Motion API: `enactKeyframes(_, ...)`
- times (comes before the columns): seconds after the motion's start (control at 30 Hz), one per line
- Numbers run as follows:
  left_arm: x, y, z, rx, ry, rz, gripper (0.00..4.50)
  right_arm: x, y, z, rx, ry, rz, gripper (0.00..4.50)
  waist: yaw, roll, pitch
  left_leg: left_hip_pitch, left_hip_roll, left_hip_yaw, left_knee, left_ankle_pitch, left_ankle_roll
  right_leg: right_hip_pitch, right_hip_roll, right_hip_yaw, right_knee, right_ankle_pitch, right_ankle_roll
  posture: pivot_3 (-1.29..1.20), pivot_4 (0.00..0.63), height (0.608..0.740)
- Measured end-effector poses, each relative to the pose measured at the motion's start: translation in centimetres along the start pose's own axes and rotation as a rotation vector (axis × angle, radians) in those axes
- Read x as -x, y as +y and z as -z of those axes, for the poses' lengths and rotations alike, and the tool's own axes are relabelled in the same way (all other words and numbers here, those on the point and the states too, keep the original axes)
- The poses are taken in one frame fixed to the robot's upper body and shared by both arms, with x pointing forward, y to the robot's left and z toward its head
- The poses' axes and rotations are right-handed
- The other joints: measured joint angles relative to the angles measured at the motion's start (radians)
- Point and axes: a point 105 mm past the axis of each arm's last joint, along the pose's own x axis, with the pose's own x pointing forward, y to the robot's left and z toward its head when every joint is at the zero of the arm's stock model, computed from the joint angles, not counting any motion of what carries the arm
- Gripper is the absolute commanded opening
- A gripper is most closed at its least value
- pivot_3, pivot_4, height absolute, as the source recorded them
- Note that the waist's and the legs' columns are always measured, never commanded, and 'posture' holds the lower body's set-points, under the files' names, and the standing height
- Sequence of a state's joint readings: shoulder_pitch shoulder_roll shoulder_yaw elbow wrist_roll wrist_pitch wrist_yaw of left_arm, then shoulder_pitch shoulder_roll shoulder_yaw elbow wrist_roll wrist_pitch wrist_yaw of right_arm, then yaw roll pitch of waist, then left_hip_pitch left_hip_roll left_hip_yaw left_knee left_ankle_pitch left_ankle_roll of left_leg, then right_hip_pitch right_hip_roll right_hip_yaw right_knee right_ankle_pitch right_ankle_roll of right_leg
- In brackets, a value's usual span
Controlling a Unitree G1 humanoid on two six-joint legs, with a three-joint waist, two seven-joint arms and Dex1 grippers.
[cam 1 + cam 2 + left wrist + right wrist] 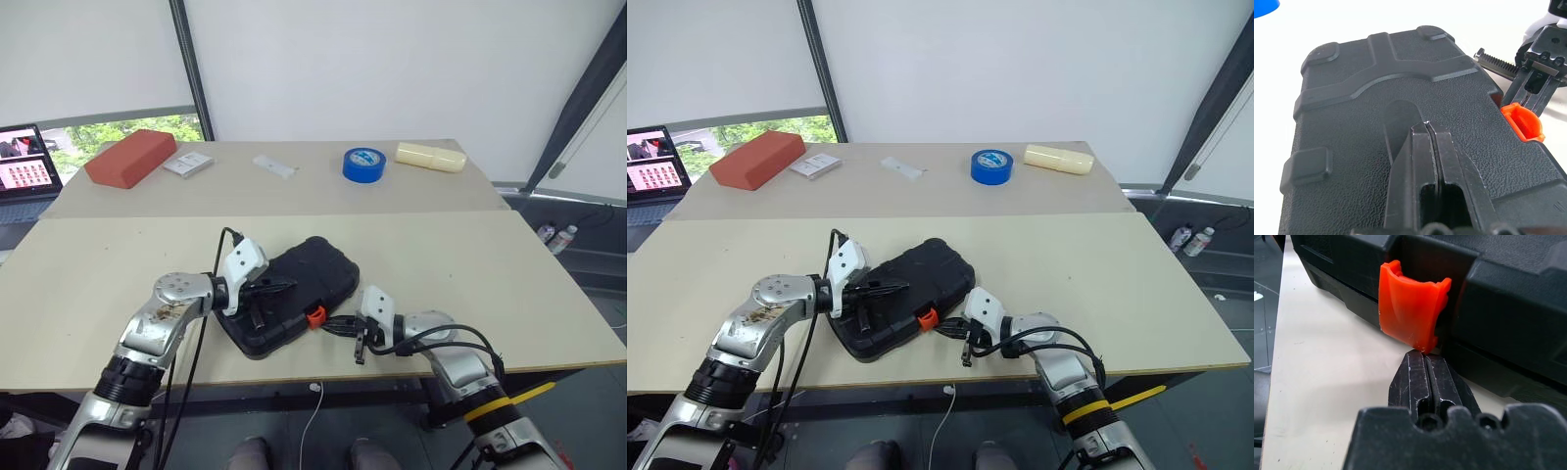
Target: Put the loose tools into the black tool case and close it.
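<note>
The right gripper (1425,355), fingers together, sat just under the orange latch (1410,308) at the case's (294,294) near edge. The left gripper (1427,128), also closed, pressed the lid. Best practice: hold the lid down firmly while flipping the latch upward.

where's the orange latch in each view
Left eye: latch on the case's near edge, low centre.
Right eye: latch low centre, same edge.
Left wrist: latch at right.
Right wrist: latch upper centre.
Shared landmark: shut right gripper just beside it.
</note>
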State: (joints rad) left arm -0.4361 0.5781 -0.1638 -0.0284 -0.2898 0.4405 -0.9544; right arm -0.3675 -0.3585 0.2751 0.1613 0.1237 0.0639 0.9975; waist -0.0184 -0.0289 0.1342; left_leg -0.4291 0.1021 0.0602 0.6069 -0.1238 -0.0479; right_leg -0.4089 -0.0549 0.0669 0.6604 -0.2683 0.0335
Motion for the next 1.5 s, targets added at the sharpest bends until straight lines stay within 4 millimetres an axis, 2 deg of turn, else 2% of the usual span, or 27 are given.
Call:
enactKeyframes(0.23, 0.0, -0.2, 0.1, 0.009, 0.008, 0.005, 0.05, 0.3, 0.2, -0.2, -0.028, 0.005, -0.033, 0.0, -0.002, 0.0, 0.0, 0.004, 0.0, 0.0, -0.001, -0.001, -0.002, 0.003, 0.0, 0.0, 0.0, -0.002, -0.003, 0.0, 0.15, 0.74)
enactKeyframes(0.47, 0.0, -0.4, 0.2, 0.01, 0.009, 0.008, 0.05, 2.1, 0.8, -1.2, 0.003, 0.058, -0.095, 0.0, -0.001, 0.0, 0.0, 0.005, 0.0, 0.0, -0.002, -0.003, -0.003, 0.004, 0.0, 0.0, -0.002, -0.003, -0.003, 0.0, 0.15, 0.74)
enactKeyframes(0.7, -0.1, -0.4, 0.2, 0.009, 0.01, 0.011, 0.05, 2.6, 1.3, -0.9, -0.015, 0.081, -0.112, 0.0, 0.0, 0.0, 0.0, 0.005, 0.0, 0.0, -0.002, -0.003, -0.004, 0.005, -0.001, 0.0, -0.004, -0.003, -0.003, 0.0, 0.15, 0.74)
enactKeyframes(1.07, -0.1, -0.4, 0.1, 0.008, 0.01, 0.013, 0.05, 1.5, 1.7, -2.6, -0.044, -0.018, -0.136, 0.0, 0.0, 0.0, 0.0, 0.006, 0.0, 0.0, -0.002, -0.004, -0.005, 0.004, -0.001, 0.0, -0.005, -0.003, -0.003, 0.0, 0.15, 0.74)
enactKeyframes(1.5, -0.1, -0.4, 0.2, 0.01, 0.015, 0.014, 0.05, -1.2, 1.5, -1.7, -0.034, -0.021, -0.145, 0.0, -0.003, 0.0, 0.0, 0.007, 0.0, 0.0, -0.003, -0.005, -0.005, 0.003, -0.001, 0.0, -0.006, -0.003, -0.004, 0.0, 0.15, 0.74)
